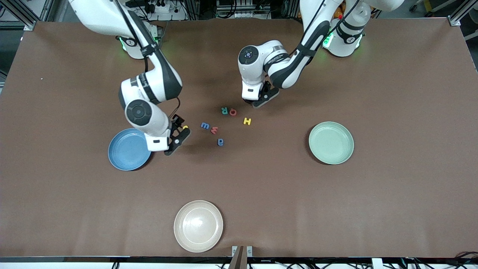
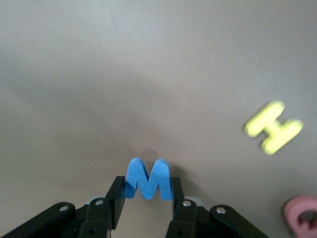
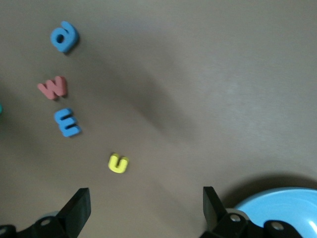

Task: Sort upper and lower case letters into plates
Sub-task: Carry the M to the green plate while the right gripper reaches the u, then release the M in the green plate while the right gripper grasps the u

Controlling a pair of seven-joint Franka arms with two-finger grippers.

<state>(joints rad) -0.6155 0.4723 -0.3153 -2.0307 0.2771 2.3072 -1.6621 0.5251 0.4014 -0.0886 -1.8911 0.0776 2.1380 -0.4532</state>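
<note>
My left gripper (image 2: 147,196) is shut on the blue M (image 2: 148,179), which stands upright between its fingers just above the table. In the front view the left gripper (image 1: 258,102) hides the M. Close by lie the teal R (image 1: 224,110), red Q (image 1: 233,111) and yellow H (image 1: 247,121). My right gripper (image 3: 146,208) is open over bare table, a short way from the yellow u (image 3: 118,163) and beside the blue plate (image 1: 123,154). Blue E (image 1: 205,125), red w (image 1: 214,130) and blue a (image 1: 220,141) lie in a loose row. The mint green plate (image 1: 331,142) holds nothing.
A cream-white plate (image 1: 198,225) sits near the table edge closest to the front camera. The blue plate's rim (image 3: 282,203) shows right beside my right gripper's finger.
</note>
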